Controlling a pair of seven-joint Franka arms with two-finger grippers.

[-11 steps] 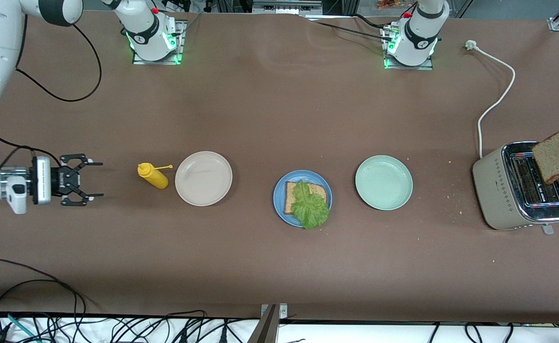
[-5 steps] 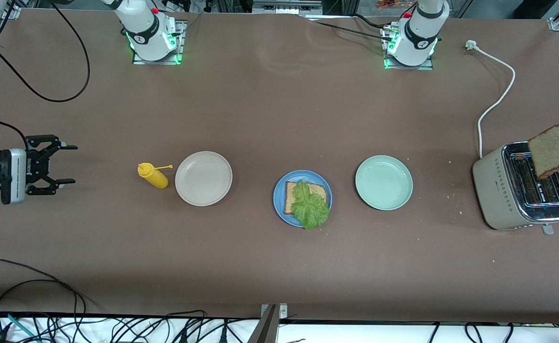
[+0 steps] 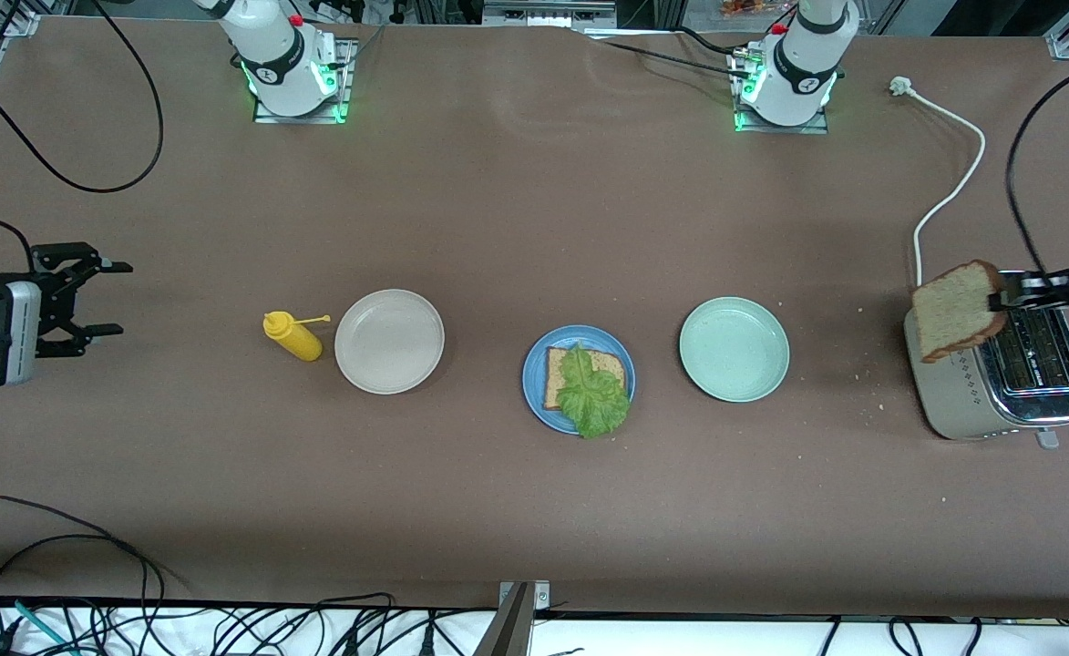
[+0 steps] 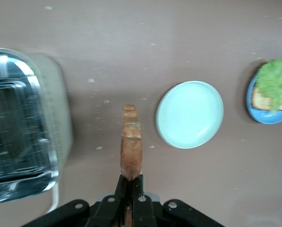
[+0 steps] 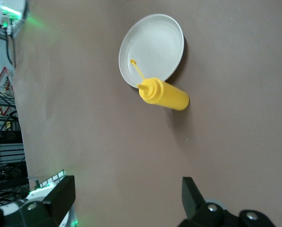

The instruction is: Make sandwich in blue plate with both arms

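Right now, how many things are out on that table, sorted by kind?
Plates: 3, blue plate, mint-green plate, cream plate
Bread slices: 2, one on the blue plate, one held over the toaster
Lettuce leaf: 1
Mustard bottle: 1
Toaster: 1
Total: 8

Counter (image 3: 534, 210), brown. Blue plate (image 3: 533, 378) at centre, holding one bread slice (image 3: 556, 375) with a lettuce leaf (image 3: 593, 392) on it. Mint-green plate (image 3: 734, 349) toward the left arm's end; cream plate (image 3: 389, 341) and a standing yellow squeeze bottle (image 3: 292, 335) toward the right arm's end. Toaster (image 3: 999, 374) with white cord (image 3: 949, 196). Left gripper (image 3: 1006, 297) clamps a second bread slice (image 3: 956, 310) over the toaster's edge. Right gripper (image 3: 106, 296), fingers apart, waits over the counter's end.
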